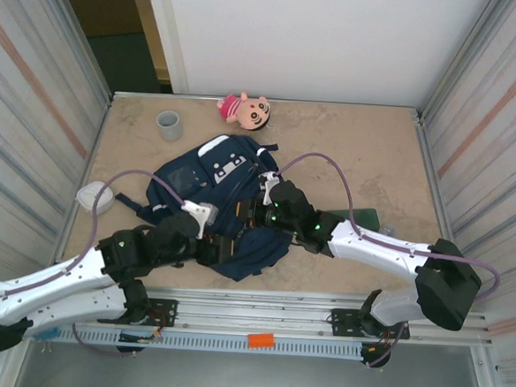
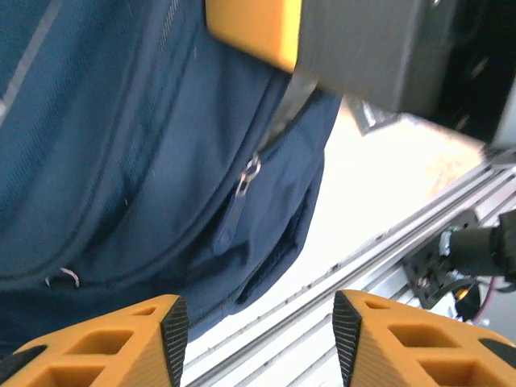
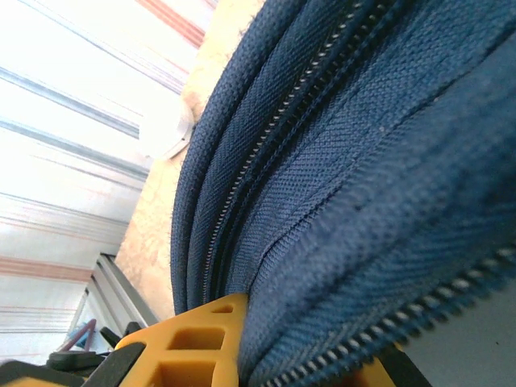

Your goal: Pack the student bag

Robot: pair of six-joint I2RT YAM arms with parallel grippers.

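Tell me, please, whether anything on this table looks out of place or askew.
The student bag lies slumped and rumpled in the middle of the table, not upright, its near edge bunched up. The pink doll lies on its side at the far edge. Nothing looks spilled or damaged.

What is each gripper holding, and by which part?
The right gripper pinches the student bag by a fabric fold beside its zipper; the left gripper holds nothing.

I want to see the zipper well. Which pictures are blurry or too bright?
Left wrist view: the large navy-blue fabric backpack looks soft and blurry, the table beside it glares white. Right wrist view: zipper teeth sharp, ribbed metal wall washed out. Top view: evenly lit, clear.
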